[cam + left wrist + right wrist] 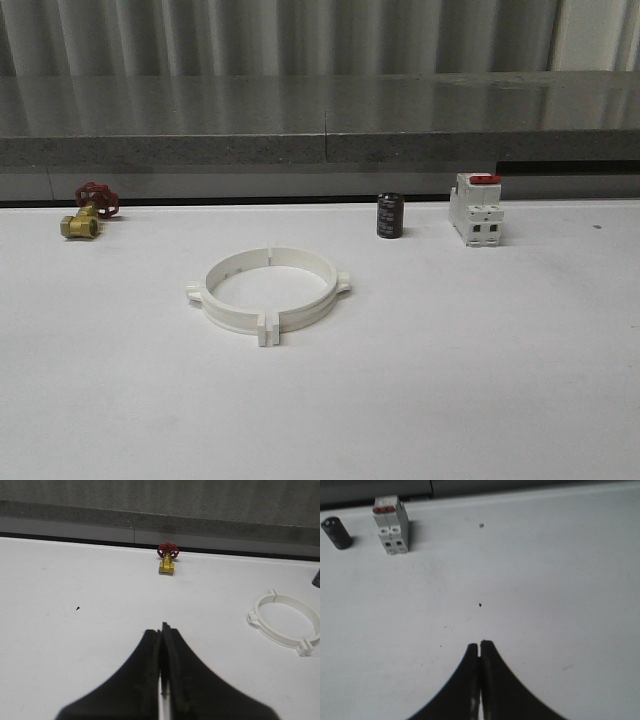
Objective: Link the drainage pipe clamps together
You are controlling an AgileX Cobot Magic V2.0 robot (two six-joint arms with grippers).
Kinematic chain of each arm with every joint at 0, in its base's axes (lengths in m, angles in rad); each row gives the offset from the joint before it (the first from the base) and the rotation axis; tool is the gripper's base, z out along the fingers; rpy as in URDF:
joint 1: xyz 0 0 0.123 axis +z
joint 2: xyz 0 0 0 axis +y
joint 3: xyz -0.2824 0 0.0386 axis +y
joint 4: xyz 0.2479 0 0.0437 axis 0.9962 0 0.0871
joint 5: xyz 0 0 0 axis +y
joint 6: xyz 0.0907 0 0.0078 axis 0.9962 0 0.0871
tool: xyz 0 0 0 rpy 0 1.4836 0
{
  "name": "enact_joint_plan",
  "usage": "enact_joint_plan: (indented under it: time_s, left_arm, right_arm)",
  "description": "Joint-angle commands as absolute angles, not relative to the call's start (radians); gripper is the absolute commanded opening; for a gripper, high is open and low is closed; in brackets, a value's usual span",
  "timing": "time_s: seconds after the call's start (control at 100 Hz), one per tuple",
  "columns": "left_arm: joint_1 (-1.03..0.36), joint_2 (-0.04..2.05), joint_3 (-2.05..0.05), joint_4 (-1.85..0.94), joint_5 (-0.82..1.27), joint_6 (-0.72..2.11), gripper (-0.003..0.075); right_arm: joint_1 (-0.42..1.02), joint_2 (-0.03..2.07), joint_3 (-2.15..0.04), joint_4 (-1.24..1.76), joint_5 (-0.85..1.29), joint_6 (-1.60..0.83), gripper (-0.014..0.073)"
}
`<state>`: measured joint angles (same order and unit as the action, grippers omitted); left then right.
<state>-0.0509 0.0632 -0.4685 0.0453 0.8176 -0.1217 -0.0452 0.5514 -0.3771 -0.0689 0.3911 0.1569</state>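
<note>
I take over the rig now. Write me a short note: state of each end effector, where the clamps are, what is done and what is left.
Left end effector: shut, empty, above bare table.
Right end effector: shut, empty, above bare table.
Clamps: lying mid-table, the two halves form one ring, tabs meeting at the front.
Done: the halves look joined.
Left: check both joints; the far one is too small to judge.
Valve, capacitor and breaker stand apart at the back.

No legible text on anything.
</note>
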Motion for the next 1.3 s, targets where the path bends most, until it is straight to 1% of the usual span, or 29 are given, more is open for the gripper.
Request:
enact_joint_plan:
  time_s: [0.0, 0.23, 0.41, 0.52, 0.62, 0.83, 1.29]
  left_arm:
    - [-0.047, 0.078, -0.493, 0.045, 0.748, -0.122, -0.0021]
    - [-0.047, 0.078, -0.493, 0.045, 0.748, -0.122, -0.0021]
    - [-0.047, 0.078, -0.493, 0.045, 0.748, -0.122, -0.0021]
    - [-0.047, 0.078, -0.493, 0.045, 0.748, -0.122, -0.0021]
    - [-0.047, 0.078, -0.493, 0.045, 0.748, -0.122, -0.0021]
    - [-0.047, 0.078, -0.493, 0.045, 0.746, -0.122, -0.0021]
    - [-0.047, 0.078, -0.493, 0.045, 0.746, -0.122, -0.0021]
  right_arm:
    - [-0.05, 0.475, -0.327, -0.087, 0.207, 0.154, -0.0065]
    - [-0.05, 0.24, -0.123, -0.091, -0.023, 0.154, -0.0065]
    - [-0.05, 0.112, 0.002, -0.095, -0.101, 0.154, -0.0065]
    - [-0.05, 0.057, 0.01, -0.126, -0.023, 0.153, -0.0065]
    - [-0.05, -0.042, 0.01, -0.144, 0.045, 0.153, -0.0065]
    - [-0.04, -0.029, 0.01, -0.144, 0.085, 0.153, -0.0065]
    - [-0.04, -0.029, 0.01, -0.144, 0.086, 0.153, -0.0065]
